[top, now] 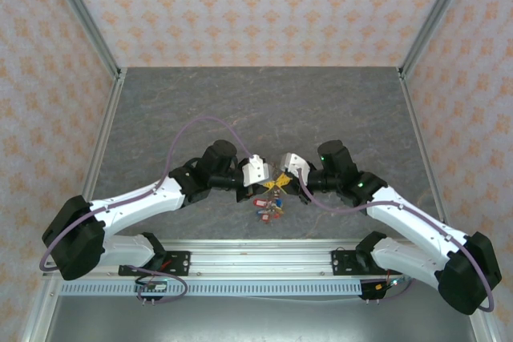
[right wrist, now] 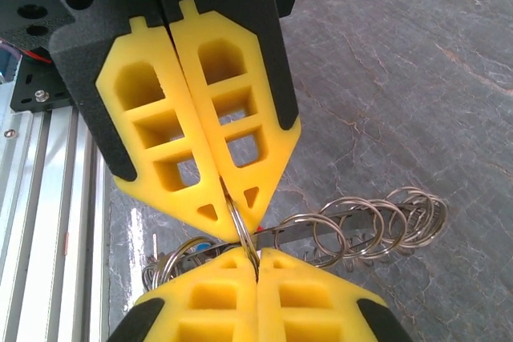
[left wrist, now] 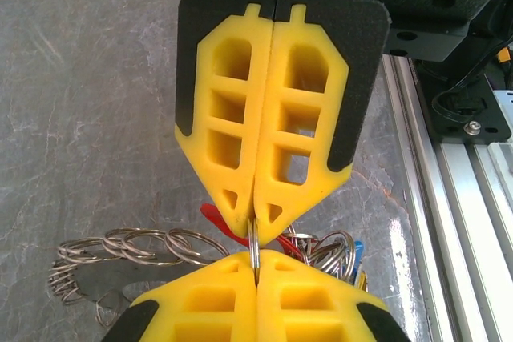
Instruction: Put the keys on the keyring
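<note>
My two grippers meet tip to tip over the table's near middle, the left gripper (top: pixel 271 180) facing the right gripper (top: pixel 285 179). Both are shut on one small metal split ring (left wrist: pixel 253 242), which stands edge-on between the yellow fingertips. From the left wrist, my left gripper (left wrist: pixel 256 262) pinches the ring's lower part and the right gripper (left wrist: pixel 255 224) its top. From the right wrist, the right gripper (right wrist: pixel 258 258) grips the same ring (right wrist: pixel 243 234) under the left gripper (right wrist: pixel 239 215). The keyring bunch (top: pixel 268 202) hangs below with red (left wrist: pixel 215 218) and blue (left wrist: pixel 357 250) tags. No key blades can be made out.
A row of several loose metal rings (left wrist: pixel 136 247) trails off sideways from the bunch on a dark strip (right wrist: pixel 377 226), just above the grey stone-look tabletop (top: pixel 264 110). The aluminium base rail (top: pixel 256 258) runs along the near edge. Patterned walls close in the sides.
</note>
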